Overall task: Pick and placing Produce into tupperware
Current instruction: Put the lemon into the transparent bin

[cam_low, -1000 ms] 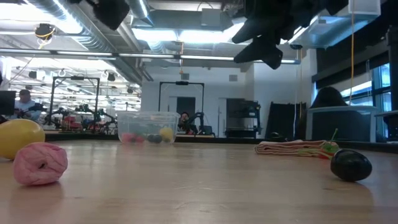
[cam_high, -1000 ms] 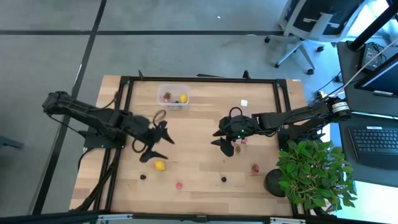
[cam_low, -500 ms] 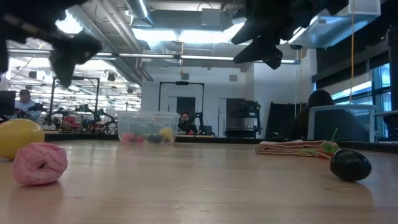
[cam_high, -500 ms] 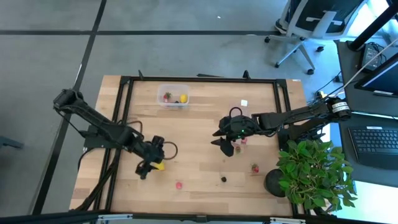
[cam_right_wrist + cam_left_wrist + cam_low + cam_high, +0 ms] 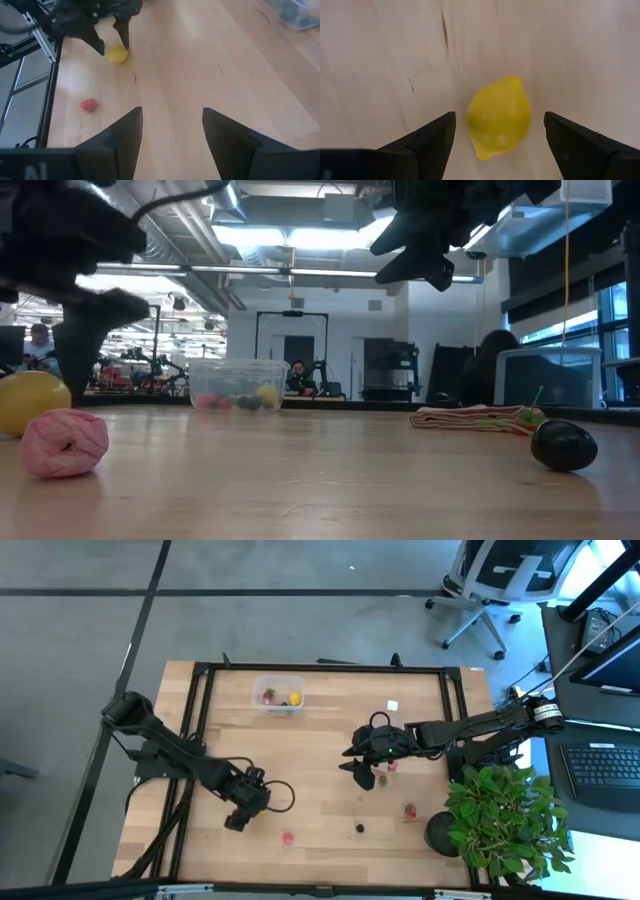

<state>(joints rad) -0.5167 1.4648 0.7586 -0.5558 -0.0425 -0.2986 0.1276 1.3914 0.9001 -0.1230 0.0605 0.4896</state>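
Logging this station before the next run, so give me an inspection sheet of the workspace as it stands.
Surface: wooden table, black frame.
Job's things: tupperware at the far edge, holding fruit; lemon on the wood; pink piece, dark berry, strawberry loose.
Clutter: small white scrap.
Grippers: left gripper open, straddling the lemon; right gripper open, empty, mid-table.
Cables: loops at both wrists.
Surroundings: potted plant, office chair, laptop.
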